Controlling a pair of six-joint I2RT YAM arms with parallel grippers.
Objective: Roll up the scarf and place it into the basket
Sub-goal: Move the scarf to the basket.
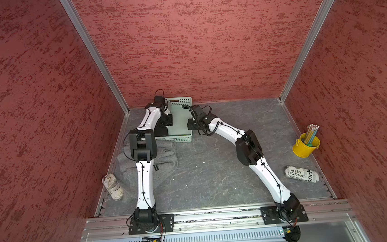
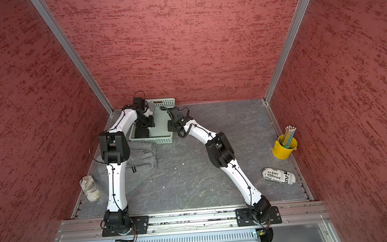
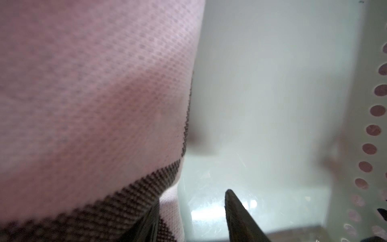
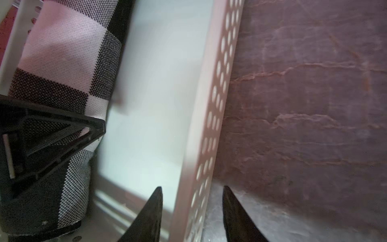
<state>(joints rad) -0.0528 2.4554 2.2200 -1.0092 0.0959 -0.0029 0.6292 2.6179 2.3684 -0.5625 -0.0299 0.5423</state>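
Note:
The rolled scarf (image 4: 62,52), checked in black and white, lies inside the pale mint-green basket (image 1: 179,139) against its left wall. It fills much of the left wrist view (image 3: 94,94). In both top views my left arm hides most of it. My left gripper (image 3: 191,198) is down in the basket beside the roll. Its jaws stand apart, with one finger against the scarf's edge and bare basket floor showing in the gap. My right gripper (image 4: 192,187) is open and straddles the basket's perforated right wall (image 4: 217,83), one finger inside and one outside.
The basket stands near the back wall. A grey cloth (image 1: 164,159) lies spread in front of it, under my left arm. A rolled pale cloth (image 1: 112,187) lies at the left edge. At the right are a printed rolled cloth (image 1: 301,174) and a yellow bucket of pencils (image 1: 306,144).

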